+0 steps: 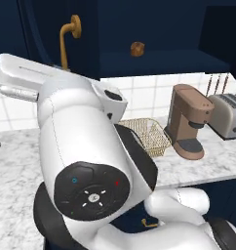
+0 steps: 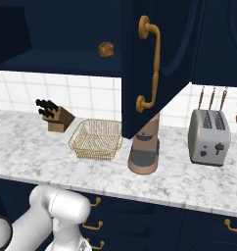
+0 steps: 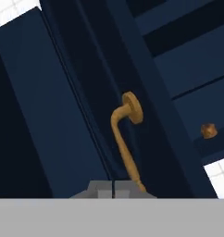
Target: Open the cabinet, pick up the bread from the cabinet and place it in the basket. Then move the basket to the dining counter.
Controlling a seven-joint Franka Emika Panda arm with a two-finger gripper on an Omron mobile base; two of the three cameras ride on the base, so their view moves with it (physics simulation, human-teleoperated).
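the dark navy cabinet hangs on the wall with its interior exposed, and one of its arched-panel doors swings out toward the viewer. a long curved brass handle runs down that door. beneath the cabinet stretches a white marble counter with grey veins, backed by white wall tiles. the robot's white arm rises in front of the counter and reaches up and left toward the cabinet's other door.

on the counter, below the cabinet, sits the basket, shallow and square, of pale gold wire mesh, with nothing visible inside it. just beside the basket on one side stands a brown coffee machine, and past that a silver toaster. on the basket's other side is a wooden knife block with black handles.

the bread, a small brown rounded lump, rests on the cabinet's shelf, above the basket and well apart from it.

in the hand view the tool shows at the bottom, its two fingertips pressed together with no gap, clenched on nothing, just beside the lower end of a brass handle.
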